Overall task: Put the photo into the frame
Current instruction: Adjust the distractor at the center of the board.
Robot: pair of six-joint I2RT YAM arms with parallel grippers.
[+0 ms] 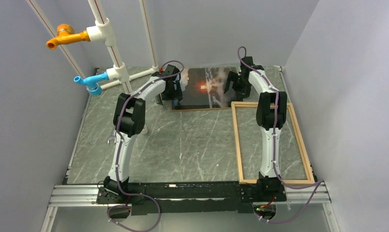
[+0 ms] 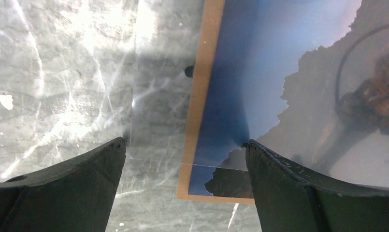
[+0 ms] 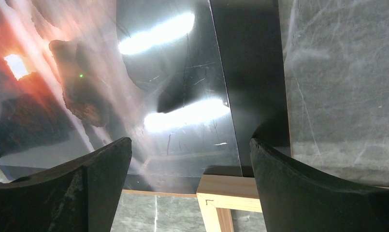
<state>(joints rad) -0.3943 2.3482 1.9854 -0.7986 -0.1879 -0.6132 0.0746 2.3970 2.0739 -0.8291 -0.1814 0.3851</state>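
Both claws wide open, nothing gripped in either. Photo [image 1: 202, 87] lies face up at far centre of table [image 1: 182, 150], glowing orange sun approx. mid-print, w/ one arm reaching to each short end. Left claw [image 2: 185, 141] hangs over photo's left edge: its left finger [image 2: 62, 193] is above bare table, and its right finger [image 2: 298, 193] is above the print. That fingertip meets its own reflection in the gloss, so it's at or v. near the surface; can't tell if it's actually touching. A brown board [image 2: 202, 82] shows as a narrow strip along that edge, under the photo and sticking out slightly past it. Right claw [image 3: 190, 141] hangs over photo's right end, jaws equally wide. One finger is over the glossy print w/ ceiling-light glare on it. The other is over a dark strip [image 3: 252, 72] that runs along the print's edge. No contact visible there. Frame [image 1: 237, 145] lies flat on the right side of table, near the right arm, w/ only table surface inside it. Its far-left corner sits right by the photo's near-right corner; in right wrist view the dark strip reaches that wood corner, touching or overlapping, can't tell which. Photo is outside the frame, not yet in it.
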